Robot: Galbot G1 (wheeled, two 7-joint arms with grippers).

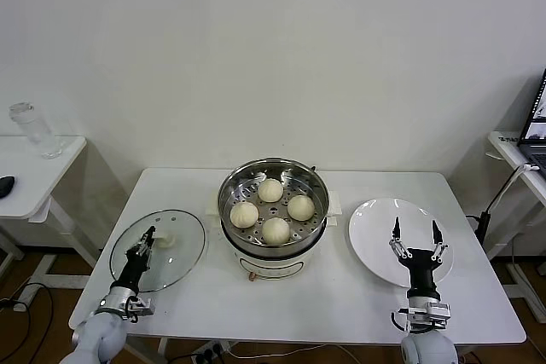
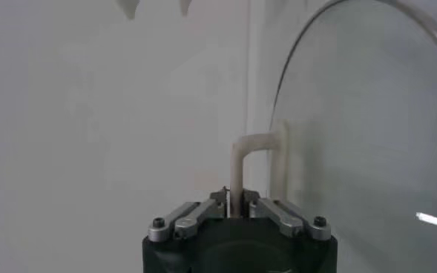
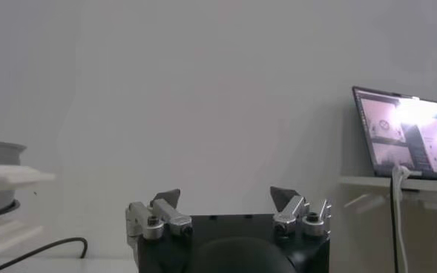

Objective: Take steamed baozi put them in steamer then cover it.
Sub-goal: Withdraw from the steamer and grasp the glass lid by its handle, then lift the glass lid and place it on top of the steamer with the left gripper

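4 small round cream-white steamed baozi (image 1: 271, 208) already sit on the perforated tray inside the round shiny stainless-steel steamer (image 1: 273, 178) at the middle of the white desk (image 1: 341, 296), so by my judgement only the covering is left. The round clear glass cover with its metal rim (image 1: 171, 253) lies flat on the desk to the steamer's left, well apart from it. My left pincer (image 1: 150, 237) is pressed together on the cover's flat white handle (image 2: 259, 167); the left wrist view shows the thin handle running down between the jaws. My right pincer (image 1: 415, 239) hangs spread and empty over the flat round white plate (image 1: 375, 219) on the steamer's right.

The risks, as I judge them:

- The handle is narrow and flat, and the glass looks heavy for such a hold. The cover could swing or twist in my grip once lifted, and slip out.
- A tilted cover could catch the steamer's near rim on the way across, and jolt the pot or knock a bun.
- If I set it down off-centre, the metal rim would ride on the steamer's edge and not seat.
- Letting go too high would drop glass on steel.
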